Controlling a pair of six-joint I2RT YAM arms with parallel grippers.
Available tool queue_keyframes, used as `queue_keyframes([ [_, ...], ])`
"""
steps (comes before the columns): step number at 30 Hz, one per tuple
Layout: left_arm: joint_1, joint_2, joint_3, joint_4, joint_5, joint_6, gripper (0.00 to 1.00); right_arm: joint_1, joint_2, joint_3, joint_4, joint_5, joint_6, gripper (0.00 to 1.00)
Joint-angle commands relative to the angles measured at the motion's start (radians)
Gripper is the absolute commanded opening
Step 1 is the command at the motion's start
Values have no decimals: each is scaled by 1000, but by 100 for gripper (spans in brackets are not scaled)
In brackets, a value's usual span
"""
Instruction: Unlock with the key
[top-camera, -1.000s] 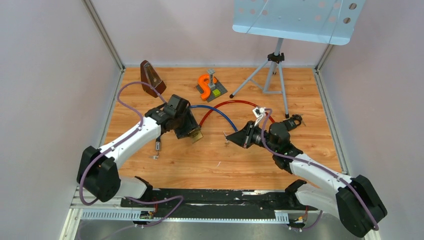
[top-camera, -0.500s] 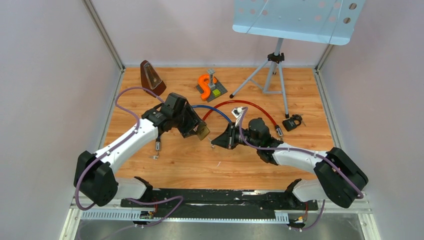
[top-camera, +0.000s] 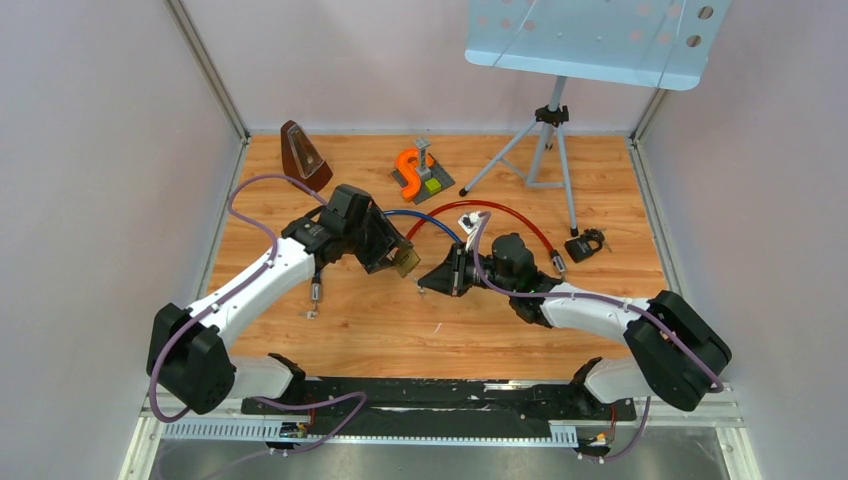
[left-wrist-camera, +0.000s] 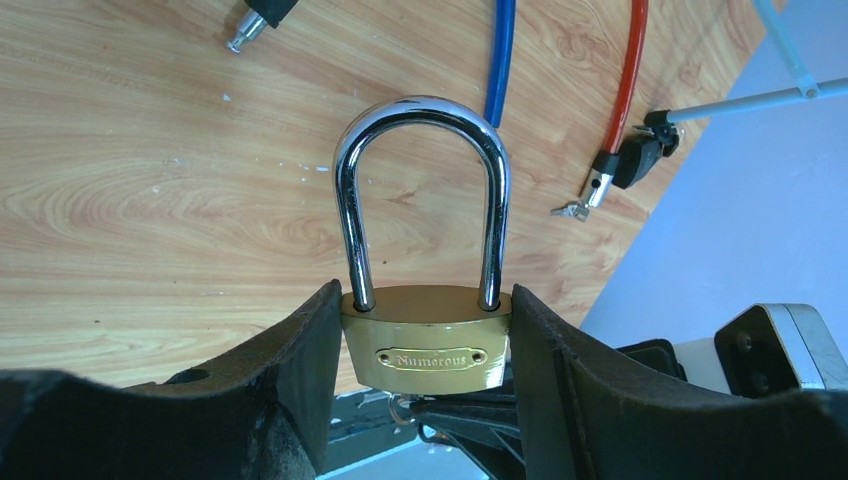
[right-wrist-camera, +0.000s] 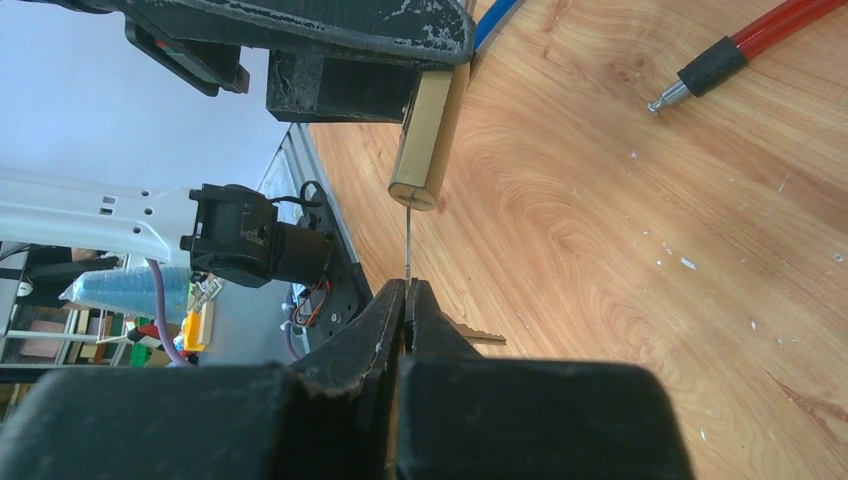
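Two end effectors (left-wrist-camera: 425, 295) (right-wrist-camera: 406, 296) clamped: padlock (left-wrist-camera: 426, 352) left, key (right-wrist-camera: 408, 250) right.

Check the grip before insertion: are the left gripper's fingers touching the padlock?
Touching. Left wrist view: both fingers clamp the padlock at its brass sides.

At the middle of the bench (top-camera: 400, 340), the left hand (top-camera: 398, 260) holds the padlock (left-wrist-camera: 425, 340) just left of the right hand (top-camera: 434, 280). The key (right-wrist-camera: 409, 245) in the right hand reaches the padlock's underside and seems to touch it. Two cables (top-camera: 430, 222) lie just behind them. The metronome (top-camera: 303, 155) stands far left, the stand (top-camera: 548, 140) far right, and a small lock (top-camera: 585, 245) lies beside the stand's near leg.
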Motion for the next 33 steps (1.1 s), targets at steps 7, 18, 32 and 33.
queue_keyframes([
  [7,0,-62,19,43,-37,-40,0,6,-35,18,37,43,-6,0],
  [18,0,-58,16,39,-39,-29,0,22,-58,12,35,91,-34,0],
  [32,0,-73,18,39,-42,-37,0,26,-52,15,0,109,-44,0],
  [33,1,-74,19,39,-42,-37,0,26,-53,15,1,109,-44,0],
])
